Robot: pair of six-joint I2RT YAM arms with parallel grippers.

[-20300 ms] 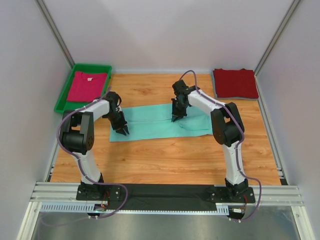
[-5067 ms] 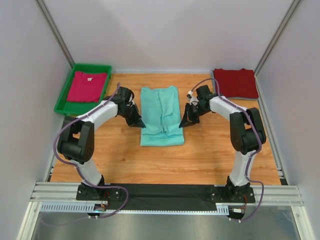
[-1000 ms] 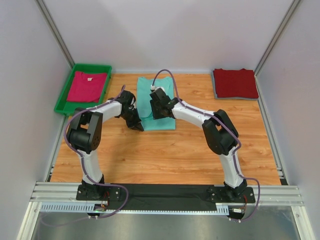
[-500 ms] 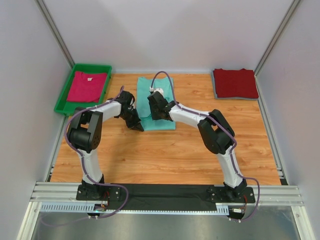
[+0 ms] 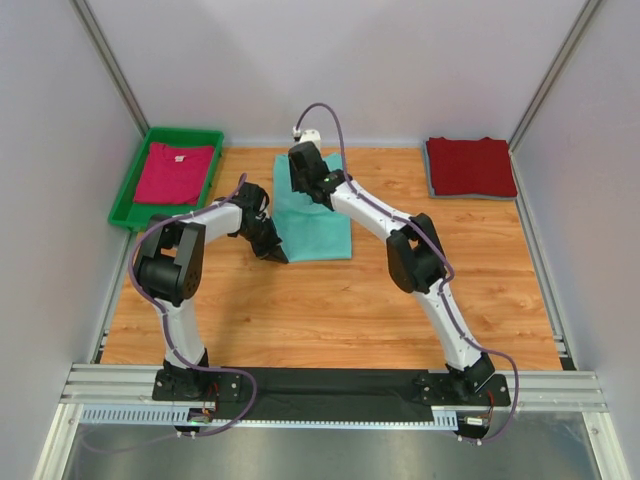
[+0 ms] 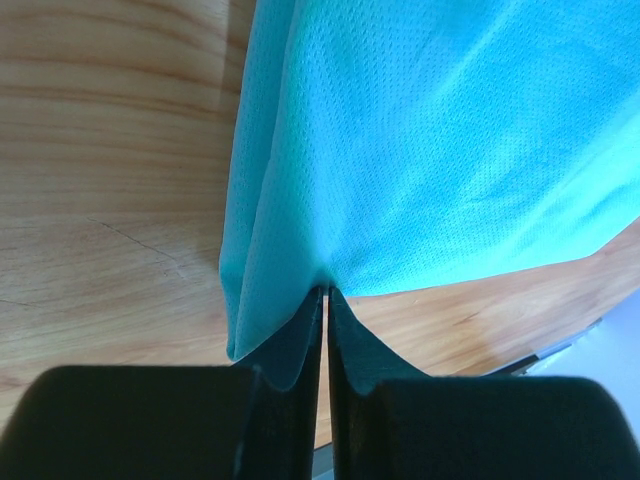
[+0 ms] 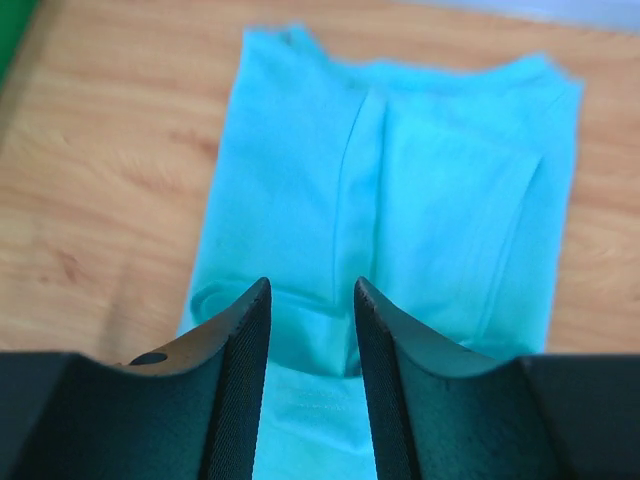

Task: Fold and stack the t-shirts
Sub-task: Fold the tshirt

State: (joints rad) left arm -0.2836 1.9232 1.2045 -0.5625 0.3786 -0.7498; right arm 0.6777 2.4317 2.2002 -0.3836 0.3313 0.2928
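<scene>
1. Top view: the teal shirt (image 5: 322,228) lies folded into a narrow strip on the table (image 5: 400,290). The red shirt (image 5: 470,167) lies folded well to its right. The pink shirt (image 5: 175,172) sits in a tray (image 5: 128,195) well to its left. The left pincer (image 5: 273,253) meets the teal shirt's near left corner, and the right pincer (image 5: 305,182) is over its far end.
2. Left wrist view: the left pincer (image 6: 326,298) is closed on the teal shirt's edge, with cloth puckering into the tips.
3. Right wrist view: the right pincer (image 7: 311,288) stands apart over the teal shirt and grips nothing.
4. Handling: the cloth is probably light, limp and non-fragile. A hold on a single layer would likely let the fold slip, so all layers should be taken at corners or edges.
</scene>
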